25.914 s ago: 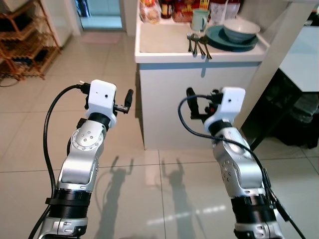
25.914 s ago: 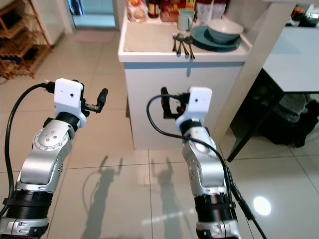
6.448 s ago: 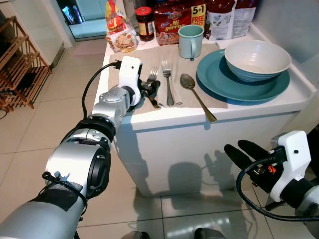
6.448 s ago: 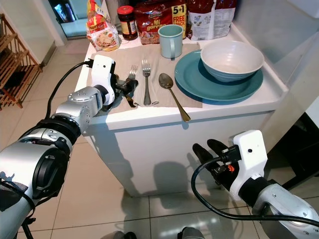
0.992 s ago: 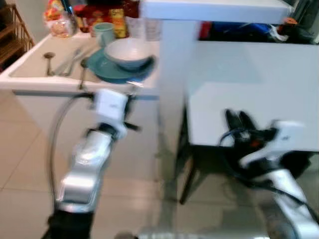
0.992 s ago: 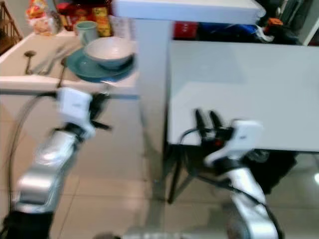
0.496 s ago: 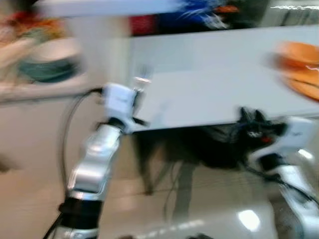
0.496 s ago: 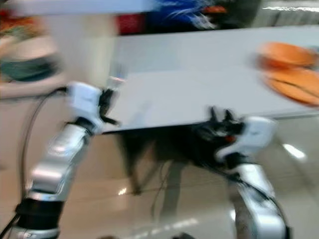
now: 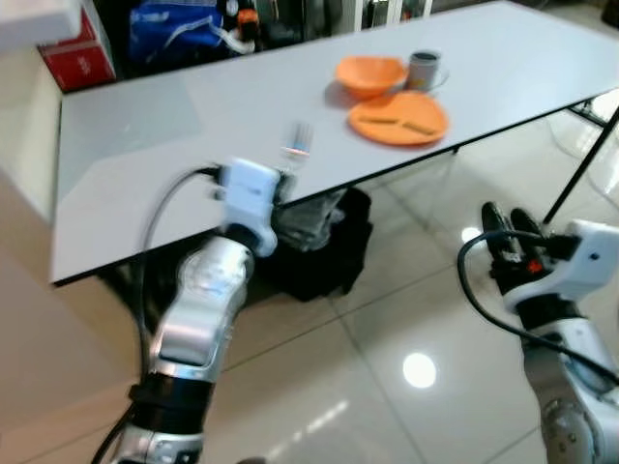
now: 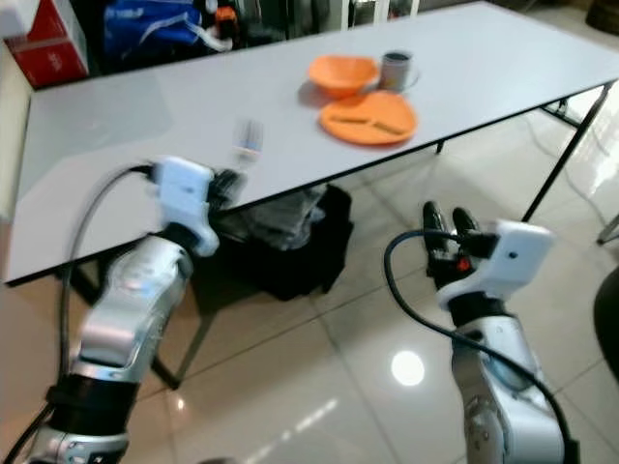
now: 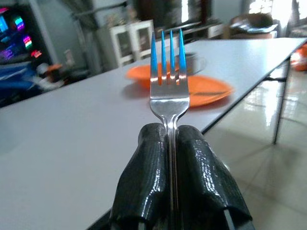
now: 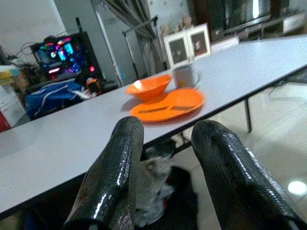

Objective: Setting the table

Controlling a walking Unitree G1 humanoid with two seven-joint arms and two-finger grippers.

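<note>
My left gripper (image 9: 284,180) is shut on the handle of a metal fork (image 9: 297,141), tines pointing up, held over the near edge of a long pale grey table (image 9: 145,145). In the left wrist view the fork (image 11: 169,76) stands between the two fingers (image 11: 146,172). Farther along the table sit an orange plate (image 9: 397,118), an orange bowl (image 9: 370,74) and a grey mug (image 9: 424,70). My right gripper (image 9: 513,224) is open and holds nothing, out to the right in front of the table, higher than its top. The right wrist view faces the orange plate (image 12: 168,104) between its fingers (image 12: 120,163).
A black bag (image 9: 324,242) lies on the glossy tile floor under the table. A thin black table leg (image 9: 578,169) slants down at the right. A red box (image 9: 75,56) and a blue bag (image 9: 179,24) stand beyond the table's far side.
The view has swung right, away from the white counter with the blue plate, to the long table with the orange dishes. The left gripper still holds the fork taken from the counter.
</note>
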